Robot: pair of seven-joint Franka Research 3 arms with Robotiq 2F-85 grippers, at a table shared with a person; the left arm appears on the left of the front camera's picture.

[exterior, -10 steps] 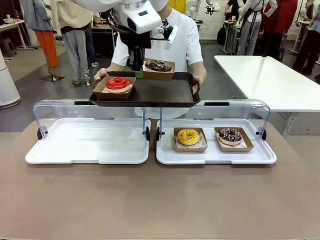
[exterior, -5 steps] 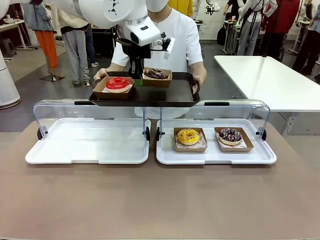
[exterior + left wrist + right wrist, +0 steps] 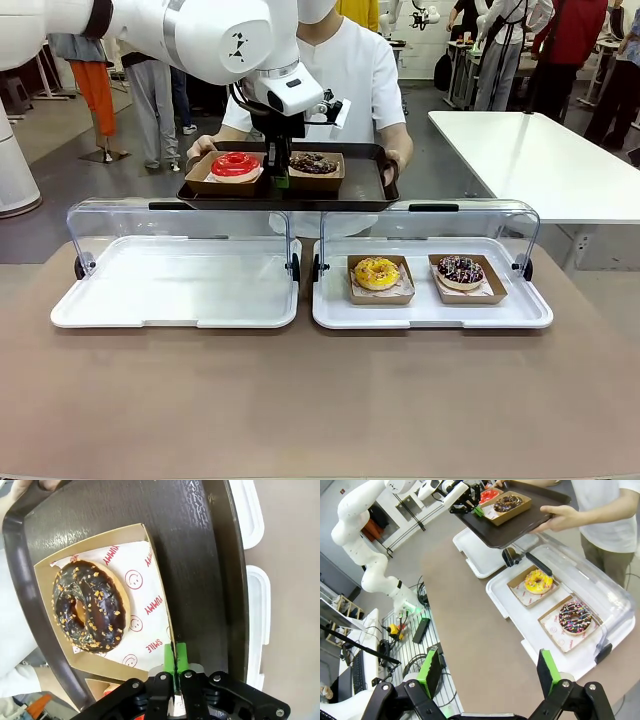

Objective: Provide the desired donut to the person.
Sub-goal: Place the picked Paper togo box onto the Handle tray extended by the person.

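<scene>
Pinching one wall of the box (image 3: 95, 535) with the left gripper (image 3: 175, 660), pads clenched on the cardboard. Carrying a chocolate donut (image 3: 90, 607) with nut crumbs, set on the tray (image 3: 200, 555) held by the person (image 3: 350, 70), beside a red donut (image 3: 235, 165). Showing "SMILE" and "YUMMY" in red on the liner (image 3: 145, 580), among smiley faces. Holding the right gripper (image 3: 489, 672) wide apart, empty, above the table.

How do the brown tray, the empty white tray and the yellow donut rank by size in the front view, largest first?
1. Empty white tray, the largest in the picture, though it also lies nearer the camera.
2. Brown tray, held farther back by the person, so its true size against the white one is unsure.
3. Yellow donut, clearly smallest.
</scene>
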